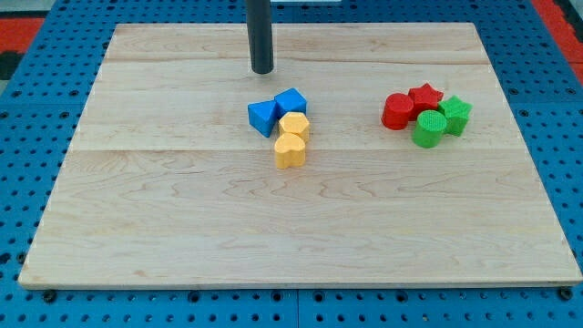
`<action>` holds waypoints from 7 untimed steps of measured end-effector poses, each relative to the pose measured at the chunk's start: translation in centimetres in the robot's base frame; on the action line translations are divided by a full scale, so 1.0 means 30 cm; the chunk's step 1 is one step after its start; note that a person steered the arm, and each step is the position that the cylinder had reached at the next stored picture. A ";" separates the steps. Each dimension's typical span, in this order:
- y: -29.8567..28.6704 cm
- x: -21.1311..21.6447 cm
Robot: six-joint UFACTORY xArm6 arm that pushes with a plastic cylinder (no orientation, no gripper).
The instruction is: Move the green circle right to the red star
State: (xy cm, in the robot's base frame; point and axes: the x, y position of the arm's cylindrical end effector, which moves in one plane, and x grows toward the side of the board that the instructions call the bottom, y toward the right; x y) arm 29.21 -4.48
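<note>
The green circle (428, 129) lies at the view's right of the wooden board, just below the red star (425, 95) and touching it. A green star (455, 115) sits right of the circle, and a red circle (397, 111) sits to its upper left. My tip (262, 69) stands near the view's top centre, far left of the green circle and above the blue blocks.
Two blue blocks (263, 116) (291, 101) and two yellow blocks (294, 127) (291, 151) cluster at the centre. The wooden board (182, 228) rests on a blue pegboard table (27, 182).
</note>
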 end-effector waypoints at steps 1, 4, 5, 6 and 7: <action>0.062 -0.025; 0.803 0.108; 0.785 0.248; 0.805 0.234; 0.790 0.235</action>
State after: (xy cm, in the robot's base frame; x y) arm 36.25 19.22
